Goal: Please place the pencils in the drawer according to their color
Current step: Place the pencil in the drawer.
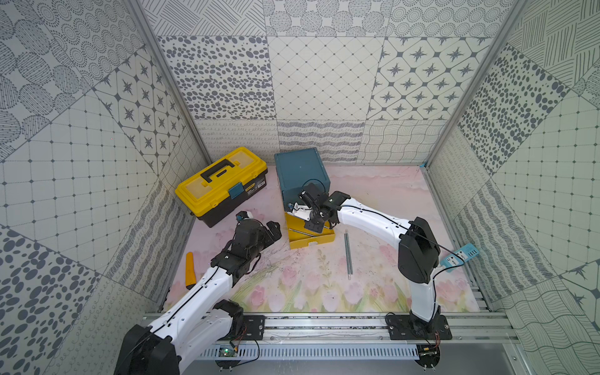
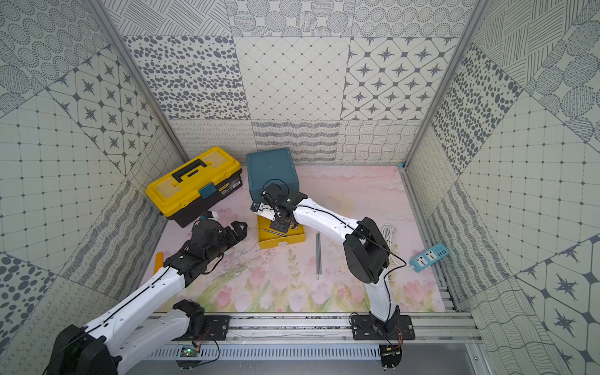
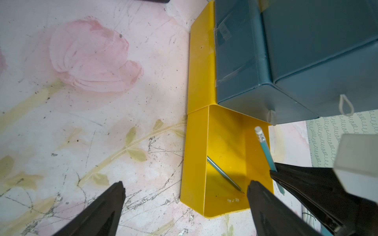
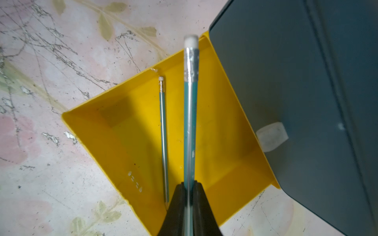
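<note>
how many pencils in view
4: one pencil lying in the open yellow drawer, a held pencil in the right gripper above it, seemingly two pencils together on the mat. Closed blue drawers may hide more.

Yellow drawer [image 2: 285, 242] pulled out of teal cabinet [image 2: 271, 172]; one pencil [image 2: 272, 231] lies inside. Right gripper [image 2: 283, 225] over drawer. Left gripper [image 2: 239, 230] just beside drawer, jaws apart. Two pencils [image 2: 318, 256] side by side on mat [image 2: 279, 285]. Toolbox [image 2: 191, 188] beside cabinet. Power strip [image 2: 429, 259] near wall.
</note>
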Available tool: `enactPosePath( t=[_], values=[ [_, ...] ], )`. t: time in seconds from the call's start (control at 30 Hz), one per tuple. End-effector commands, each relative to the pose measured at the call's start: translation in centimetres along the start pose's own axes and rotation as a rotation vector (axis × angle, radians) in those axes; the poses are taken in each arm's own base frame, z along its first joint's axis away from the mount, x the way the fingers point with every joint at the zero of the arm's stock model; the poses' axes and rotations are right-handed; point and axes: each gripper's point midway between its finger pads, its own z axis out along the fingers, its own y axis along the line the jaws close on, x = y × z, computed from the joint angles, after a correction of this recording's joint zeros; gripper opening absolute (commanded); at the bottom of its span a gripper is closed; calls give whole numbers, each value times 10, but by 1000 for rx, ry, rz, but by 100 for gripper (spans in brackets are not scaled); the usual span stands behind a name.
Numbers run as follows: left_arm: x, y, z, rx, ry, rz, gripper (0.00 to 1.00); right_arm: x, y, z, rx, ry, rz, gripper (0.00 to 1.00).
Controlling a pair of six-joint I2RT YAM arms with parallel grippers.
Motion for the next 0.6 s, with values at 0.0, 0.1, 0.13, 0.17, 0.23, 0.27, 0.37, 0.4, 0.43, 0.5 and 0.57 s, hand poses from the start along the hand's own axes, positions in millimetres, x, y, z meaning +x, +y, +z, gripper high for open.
enactPosePath(
  t=[0.0,0.1,0.13,0.17,0.23,0.27,0.37,0.4,0.43,0.5,0.57],
  values=[
    [0,8,0,-32,-8,-4,99,-12,-3,3,1,-28,-12,0],
    [0,8,0,-32,-7,-5,99,-10,-2,11,0,-12,-17,0],
    [0,8,0,-32,-7,-4,99,-9,-2,13,2,-7,-18,0],
    [0,8,0,-33,-6,-5,99,-8,-2,14,3,-2,-18,0],
    [1,9,0,-34,-4,-6,99,-7,-2,17,9,8,-18,0],
    [1,9,0,-33,-4,-6,99,-6,-3,19,10,11,-17,0],
    [1,9,0,-35,-4,-6,99,-6,-2,21,7,14,-14,3],
    [1,9,0,-35,-5,-7,99,-6,-1,21,7,13,-12,4],
    [1,9,1,-36,-4,-7,99,-6,-1,22,5,15,-9,6],
    [1,9,0,-33,-4,-6,99,-5,-1,22,2,15,-3,10],
    [2,9,0,-35,-2,-5,99,-5,0,22,1,17,5,15]
  ],
)
